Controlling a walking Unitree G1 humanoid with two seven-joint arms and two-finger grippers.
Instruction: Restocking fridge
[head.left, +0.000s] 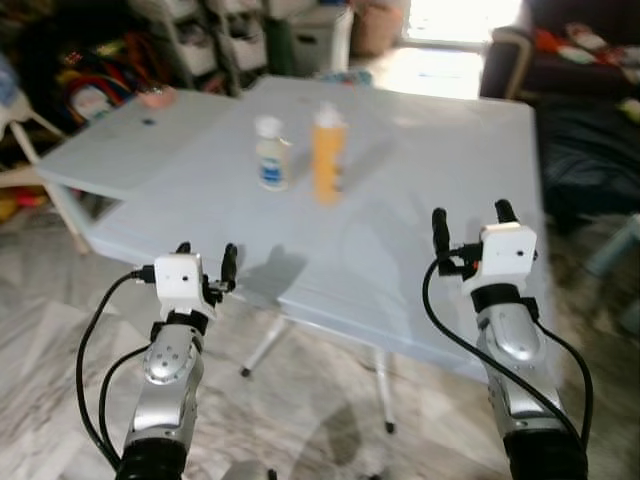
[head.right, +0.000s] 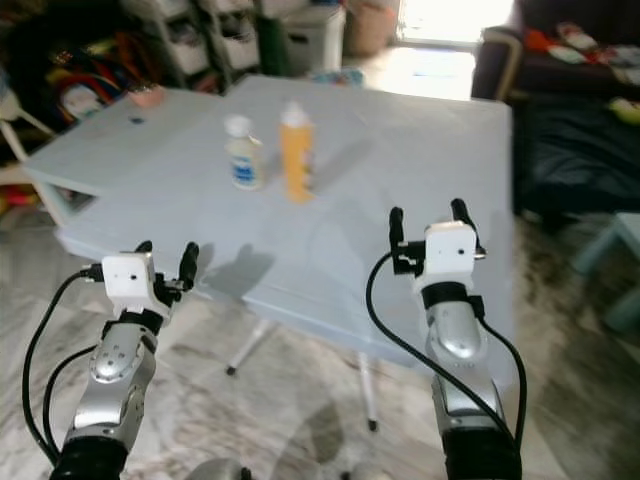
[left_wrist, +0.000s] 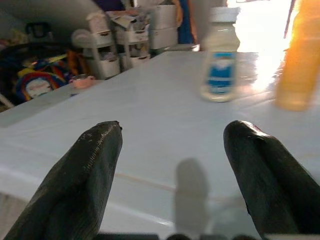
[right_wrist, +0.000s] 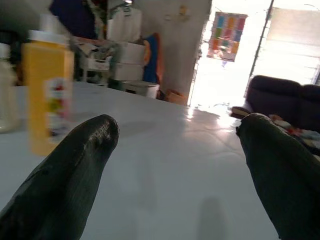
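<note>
Two bottles stand upright side by side near the middle of a pale blue table (head.left: 420, 170): a small white bottle (head.left: 270, 152) with a blue label and, to its right, a taller orange juice bottle (head.left: 328, 153) with a white cap. My left gripper (head.left: 207, 258) is open at the table's near left edge, short of the white bottle (left_wrist: 220, 55). My right gripper (head.left: 470, 222) is open over the table's near right part, with the orange bottle (right_wrist: 47, 90) off to its left. Neither holds anything.
White storage drawers (head.left: 235, 40) and colourful clutter line the back left. A dark sofa (head.left: 585, 60) stands at the back right. A small pink thing (head.left: 155, 96) lies on a separate, smaller table to the left. Marbled floor (head.left: 330, 420) runs beneath the table's white legs.
</note>
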